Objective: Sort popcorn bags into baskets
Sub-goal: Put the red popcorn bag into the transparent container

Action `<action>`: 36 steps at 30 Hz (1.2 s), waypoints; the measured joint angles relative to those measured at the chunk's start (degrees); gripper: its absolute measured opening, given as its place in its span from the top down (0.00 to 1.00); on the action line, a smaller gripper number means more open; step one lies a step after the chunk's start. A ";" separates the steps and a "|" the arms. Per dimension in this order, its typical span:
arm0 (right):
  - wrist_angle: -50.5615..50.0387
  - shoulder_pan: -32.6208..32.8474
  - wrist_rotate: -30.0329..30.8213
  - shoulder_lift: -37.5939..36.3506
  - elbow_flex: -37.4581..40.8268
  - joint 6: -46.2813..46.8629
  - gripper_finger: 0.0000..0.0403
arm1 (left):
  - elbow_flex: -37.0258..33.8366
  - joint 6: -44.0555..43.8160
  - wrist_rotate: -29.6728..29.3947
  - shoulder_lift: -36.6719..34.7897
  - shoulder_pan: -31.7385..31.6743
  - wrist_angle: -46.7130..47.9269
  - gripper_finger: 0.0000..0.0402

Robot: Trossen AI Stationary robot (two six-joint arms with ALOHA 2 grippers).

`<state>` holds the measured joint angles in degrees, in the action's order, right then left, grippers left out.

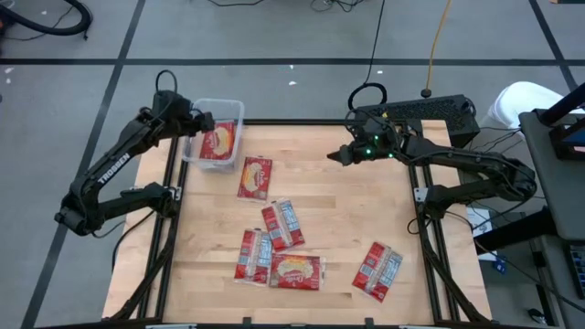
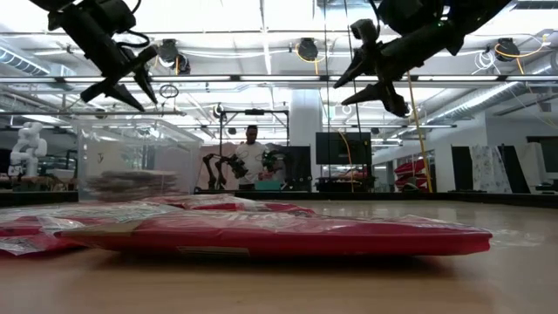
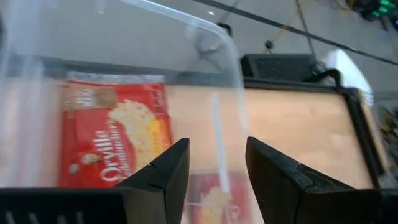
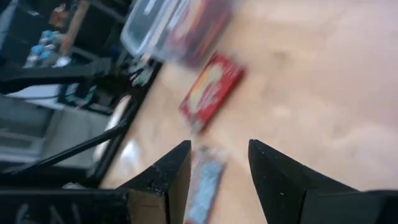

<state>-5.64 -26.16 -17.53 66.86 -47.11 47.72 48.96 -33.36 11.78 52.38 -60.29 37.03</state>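
The clear plastic tub [image 1: 194,146] stands at the table's far left corner with a stack of red popcorn packets [image 1: 219,143] lying flat in it [image 3: 115,143]. Several more red packets lie flat on the wood: one just beside the tub [image 1: 255,177], a loose cluster near the middle [image 1: 282,225] [image 1: 295,271], and one at the near right [image 1: 377,270]. My left gripper [image 1: 207,120] [image 3: 216,174] hovers open and empty over the tub's rim [image 3: 227,56]. My right gripper [image 1: 338,155] [image 4: 219,180] hangs open and empty in the air over the table's far right part.
A black box with cables [image 1: 430,114] sits beyond the far right corner. Dark frame rails [image 1: 169,228] [image 1: 422,228] run along the table's left and right sides. Bare wood shows between the packets and the right rail. A person [image 2: 251,157] stands far back in the room.
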 joint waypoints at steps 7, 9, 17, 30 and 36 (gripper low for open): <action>-1.90 6.53 -0.05 -2.44 -0.05 11.44 0.62 | 0.12 2.71 9.09 -0.02 1.56 0.14 0.60; -4.22 10.04 2.43 -3.18 -0.46 15.24 0.62 | 0.12 2.66 11.29 -0.08 2.40 0.11 0.60; -35.17 26.40 14.71 -2.16 -13.42 25.12 0.62 | 0.12 1.48 13.72 -2.68 9.67 -0.02 0.60; -52.86 49.52 14.33 2.09 -16.88 61.61 0.62 | 0.12 -0.12 11.71 -6.39 21.73 0.22 0.60; -49.14 58.42 14.52 4.60 -15.10 74.31 0.58 | 0.12 1.35 10.30 -6.36 25.35 0.55 0.60</action>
<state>-54.77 32.25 -3.01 71.46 -62.21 122.03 49.08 -32.02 22.08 46.02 -34.94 37.58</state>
